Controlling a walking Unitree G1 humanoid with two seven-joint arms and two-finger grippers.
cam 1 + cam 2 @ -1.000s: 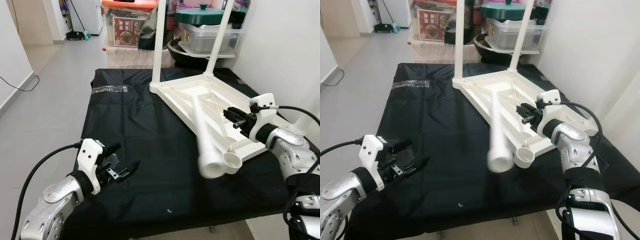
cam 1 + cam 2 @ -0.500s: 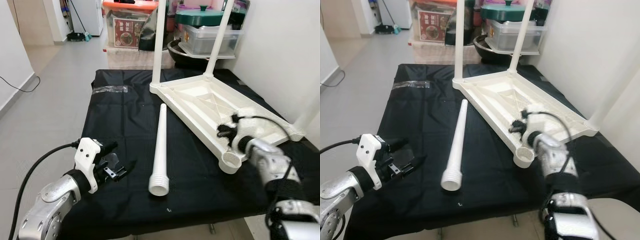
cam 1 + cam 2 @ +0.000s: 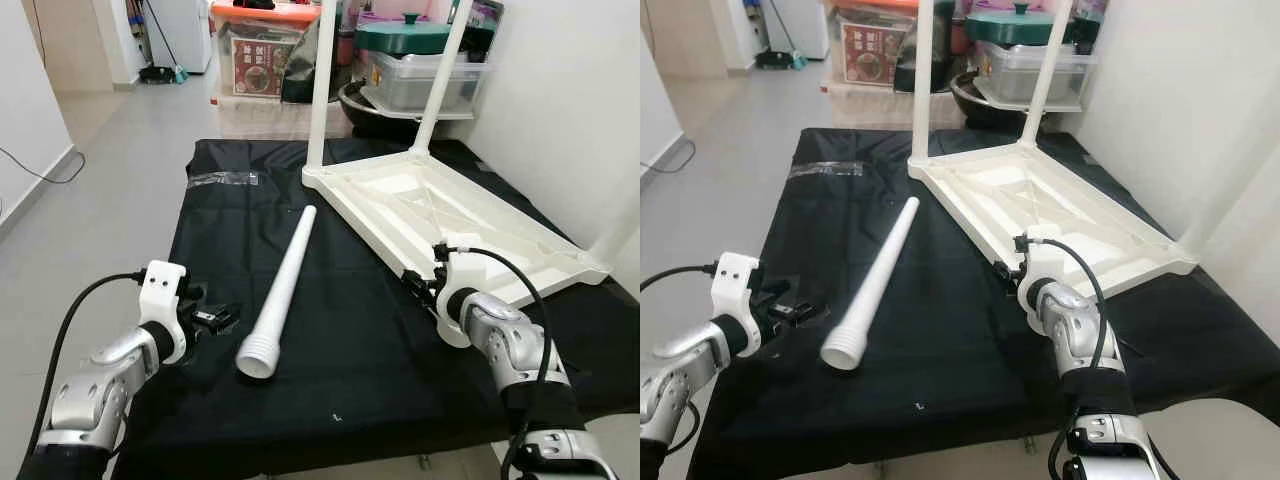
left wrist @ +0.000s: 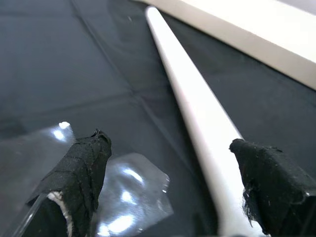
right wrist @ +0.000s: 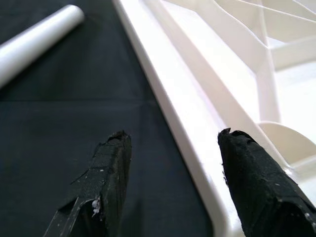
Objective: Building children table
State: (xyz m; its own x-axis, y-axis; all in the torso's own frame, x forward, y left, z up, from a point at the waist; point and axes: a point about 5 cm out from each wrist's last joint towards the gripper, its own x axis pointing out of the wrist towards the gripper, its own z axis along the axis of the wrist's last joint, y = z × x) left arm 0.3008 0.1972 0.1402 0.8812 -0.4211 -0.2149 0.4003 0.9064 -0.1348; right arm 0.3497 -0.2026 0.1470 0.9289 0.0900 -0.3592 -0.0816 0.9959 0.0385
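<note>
A white children's table top (image 3: 455, 215) lies upside down on a black cloth (image 3: 350, 380), with two legs (image 3: 319, 90) standing up at its far side. A loose white leg (image 3: 281, 290) lies on the cloth left of it, threaded end nearest me. My left gripper (image 3: 218, 320) hovers low just left of that thick end, open; in the left wrist view the leg (image 4: 197, 113) runs between the fingers (image 4: 79, 173). My right gripper (image 3: 416, 287) is open at the table top's near-left edge, and that rim (image 5: 197, 128) lies between its fingers (image 5: 106, 177).
Clear plastic film (image 3: 225, 178) lies on the cloth's far left, and another piece (image 4: 133, 197) lies under my left gripper. Boxes, a pot and storage tubs (image 3: 410, 60) crowd the floor behind. A white wall (image 3: 570, 110) stands on the right. The cloth's front edge is close.
The loose leg dropped from beside the right gripper onto the cloth and rolled left. My right gripper moved left to the table top's near edge. The left gripper moved forward and down.
</note>
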